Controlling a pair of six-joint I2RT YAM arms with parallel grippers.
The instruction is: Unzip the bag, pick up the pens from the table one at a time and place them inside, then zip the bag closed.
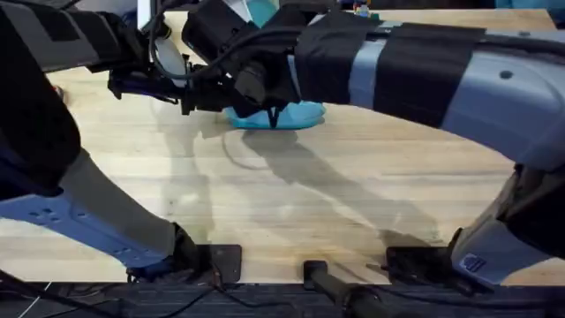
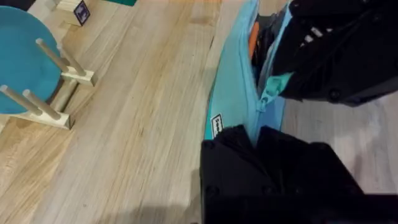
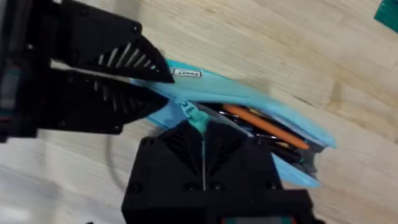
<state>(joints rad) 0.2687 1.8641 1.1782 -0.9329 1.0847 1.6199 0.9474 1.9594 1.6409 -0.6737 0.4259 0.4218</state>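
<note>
The right pincer point(image 3: 202, 134) is closed on the zipper tab point(image 3: 196, 118); the left pincer point(image 3: 134, 79) clamps the bag point(image 3: 261, 106) by its end, far across the desk point(image 1: 291, 203). The orange pen point(image 3: 264, 126) lies inside. If the tab slips or fabric bunches, the zipper may jam. A teal disc on its stand point(image 2: 28, 62) sits beside the bag, clear of it.

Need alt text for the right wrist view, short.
The right end effector is shut on the teal zipper pull of a light blue bag, which lies partly open with an orange pen inside. The left end effector grips the bag's end.
</note>
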